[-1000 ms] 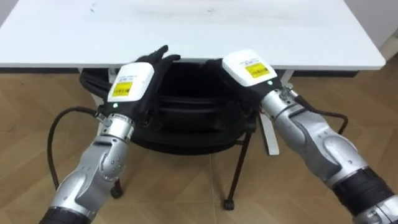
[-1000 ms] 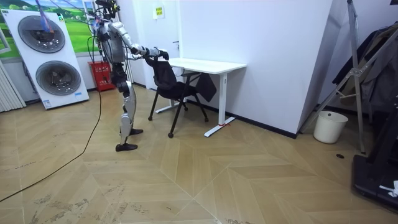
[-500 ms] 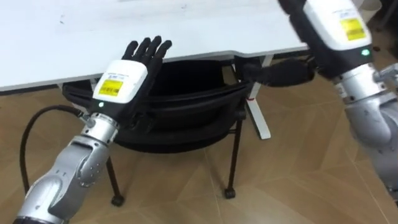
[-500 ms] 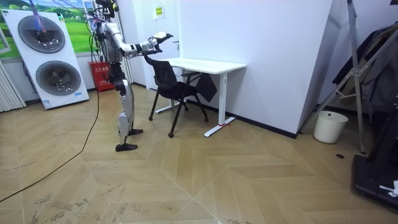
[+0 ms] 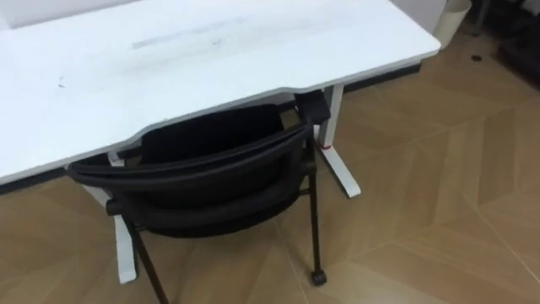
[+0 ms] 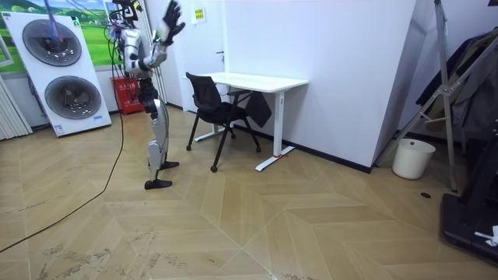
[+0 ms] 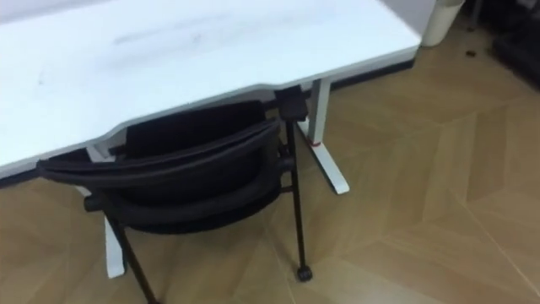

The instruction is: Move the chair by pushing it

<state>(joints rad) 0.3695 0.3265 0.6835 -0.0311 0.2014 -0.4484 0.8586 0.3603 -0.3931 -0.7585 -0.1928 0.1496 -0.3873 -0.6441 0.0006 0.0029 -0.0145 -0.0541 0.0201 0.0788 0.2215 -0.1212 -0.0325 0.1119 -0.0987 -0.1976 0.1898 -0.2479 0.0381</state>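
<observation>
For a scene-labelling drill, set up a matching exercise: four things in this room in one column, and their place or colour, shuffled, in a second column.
Things:
1. chair
2. desk
3. bin
4. stacked washing machines

Descriptions:
a. white top, standing against the wall
b. behind the robot, at the room view's left
c. black, seat partly under the tabletop
d. white and round, on the floor to the right of the desk in the room view

Pairs: 1-c, 2-a, 3-d, 4-b

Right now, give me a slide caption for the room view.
Robot stands behind the black chair at the white desk, both hands raised high, clear of the chair.
</observation>
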